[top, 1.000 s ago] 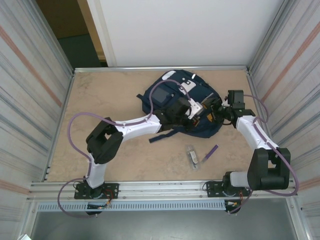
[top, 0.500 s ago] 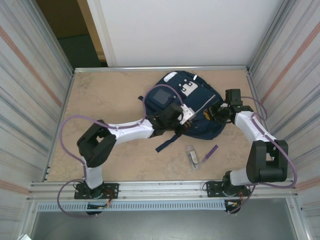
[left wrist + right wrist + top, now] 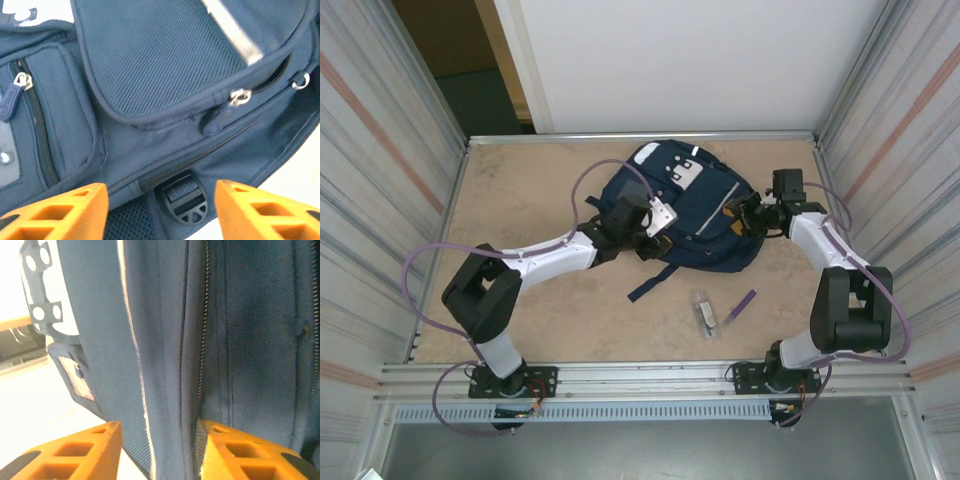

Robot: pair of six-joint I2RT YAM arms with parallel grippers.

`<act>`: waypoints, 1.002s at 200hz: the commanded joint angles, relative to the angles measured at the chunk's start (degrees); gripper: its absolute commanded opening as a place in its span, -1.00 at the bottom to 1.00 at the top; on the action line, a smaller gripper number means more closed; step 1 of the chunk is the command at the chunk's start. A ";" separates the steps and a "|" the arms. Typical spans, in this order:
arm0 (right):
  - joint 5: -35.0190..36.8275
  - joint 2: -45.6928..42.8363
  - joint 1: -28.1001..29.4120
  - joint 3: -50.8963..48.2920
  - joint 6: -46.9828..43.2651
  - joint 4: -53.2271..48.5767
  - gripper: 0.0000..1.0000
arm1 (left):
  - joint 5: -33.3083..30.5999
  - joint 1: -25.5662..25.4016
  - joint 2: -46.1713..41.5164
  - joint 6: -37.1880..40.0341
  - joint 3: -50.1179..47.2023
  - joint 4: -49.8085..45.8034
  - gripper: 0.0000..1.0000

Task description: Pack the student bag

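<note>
A tan table (image 3: 520, 200) walled in by corrugated metal panels carries the student bag (image 3: 695, 215), which lies flat in the upper middle of the overhead frame, a little right of centre. The left end effector (image 3: 655, 238) is over the bag's lower left part, its orange fingers (image 3: 55, 210) spread wide above a zip pocket and a black buckle (image 3: 185, 202). The right end effector (image 3: 748, 215) is at the bag's right-hand edge, fingers apart astride a zipped seam. A purple pen (image 3: 740, 303) lies below the bag, apart from it.
</note>
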 commanded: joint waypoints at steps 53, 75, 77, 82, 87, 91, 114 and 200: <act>22.60 -26.08 -4.22 -8.33 -9.37 -21.74 0.31 | 0.03 -9.89 15.13 23.41 17.73 11.32 0.97; 30.78 -34.03 -3.94 -13.61 -7.22 -28.86 0.35 | -7.61 -12.50 24.07 25.21 24.77 11.11 0.97; 31.10 -34.58 -3.88 -14.11 -6.81 -29.61 0.34 | -8.43 -12.67 24.57 25.18 25.30 11.13 0.97; 31.41 -35.92 -3.89 -15.35 -5.96 -30.94 0.34 | -10.19 -13.02 26.20 25.17 26.63 11.28 0.97; 31.16 -37.25 -3.77 -16.65 -5.42 -31.91 0.33 | -12.59 -13.30 27.71 24.43 27.83 11.64 0.97; 30.63 -38.22 -3.72 -17.65 -5.21 -32.33 0.32 | -15.00 -13.43 28.67 23.51 28.99 11.91 0.97; 25.66 -42.81 -2.44 -23.61 -4.48 -31.48 0.29 | -25.21 -13.46 32.62 19.56 35.54 8.35 0.97; 17.08 -36.36 0.04 -27.29 -10.58 -24.31 0.33 | -21.23 -12.05 28.40 8.27 33.04 5.18 -0.02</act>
